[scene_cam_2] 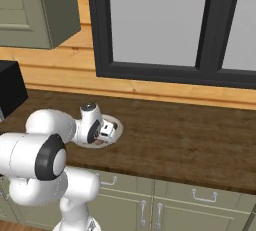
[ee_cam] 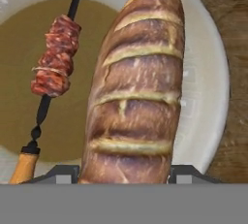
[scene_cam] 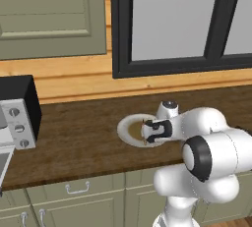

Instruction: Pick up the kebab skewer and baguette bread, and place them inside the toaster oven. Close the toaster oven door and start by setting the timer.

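Note:
The baguette bread [ee_cam: 138, 87], a plump golden-brown scored loaf, lies on a white plate [ee_cam: 208, 87] with a brown centre. The kebab skewer [ee_cam: 54, 63] lies beside it on the same plate, a thin dark stick with red meat chunks and a wooden handle. My gripper [ee_cam: 125, 175] is down over the plate [scene_cam: 125, 127], with its fingers pressed against both sides of the loaf's near end. The toaster oven [scene_cam: 19, 113] stands at the counter's left end with its knobs showing. The toaster oven door [scene_cam: 4, 164] hangs open at the left edge.
A dark wooden counter [scene_cam: 78, 142] runs across, with drawers and cabinet doors below it. Behind it are a wooden wall strip and a large dark-framed window [scene_cam: 172, 24]. An upper cabinet [scene_cam: 49, 14] hangs above the oven. My arm's elbow [scene_cam: 211, 157] bulks over the counter's front edge.

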Controlling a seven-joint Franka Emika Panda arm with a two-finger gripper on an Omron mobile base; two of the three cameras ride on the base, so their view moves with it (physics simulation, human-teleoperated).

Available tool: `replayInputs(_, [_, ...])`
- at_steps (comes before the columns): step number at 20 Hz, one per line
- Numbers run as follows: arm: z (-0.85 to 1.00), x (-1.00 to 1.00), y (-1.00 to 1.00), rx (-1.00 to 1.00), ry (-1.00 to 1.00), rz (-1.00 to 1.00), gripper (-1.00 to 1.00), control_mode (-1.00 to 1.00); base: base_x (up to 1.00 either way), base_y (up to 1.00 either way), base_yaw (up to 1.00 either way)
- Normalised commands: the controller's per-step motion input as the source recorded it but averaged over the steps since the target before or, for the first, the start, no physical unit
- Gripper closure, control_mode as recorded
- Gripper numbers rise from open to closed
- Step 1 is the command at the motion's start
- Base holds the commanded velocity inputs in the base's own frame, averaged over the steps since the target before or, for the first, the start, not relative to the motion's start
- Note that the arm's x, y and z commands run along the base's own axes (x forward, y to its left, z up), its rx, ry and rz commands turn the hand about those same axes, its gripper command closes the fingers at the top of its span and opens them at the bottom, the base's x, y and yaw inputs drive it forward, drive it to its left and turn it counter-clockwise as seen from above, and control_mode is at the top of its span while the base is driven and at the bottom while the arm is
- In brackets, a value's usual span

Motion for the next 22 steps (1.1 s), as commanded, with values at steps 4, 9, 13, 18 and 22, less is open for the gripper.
replayInputs(4, [0.98, -0.09, 0.00, -0.01, 0.10, -0.02, 1.00, -1.00, 0.00, 0.00, 0.00])
replayInputs(9, [1.00, -0.03, 0.01, -0.04, 0.25, -0.01, 1.00, -1.00, 0.00, 0.00, 0.00])
replayInputs(13, [0.98, -0.45, -0.04, -0.04, 0.22, 0.00, 1.00, -1.00, 0.00, 0.00, 0.00])
replayInputs(18, [0.66, -0.56, -0.05, 0.00, 0.05, 0.00, 1.00, -1.00, 0.00, 0.00, 0.00])
replayInputs(22, [0.39, -0.53, -0.12, 0.00, 0.00, 0.00, 1.00, -1.00, 0.00, 0.00, 0.00])
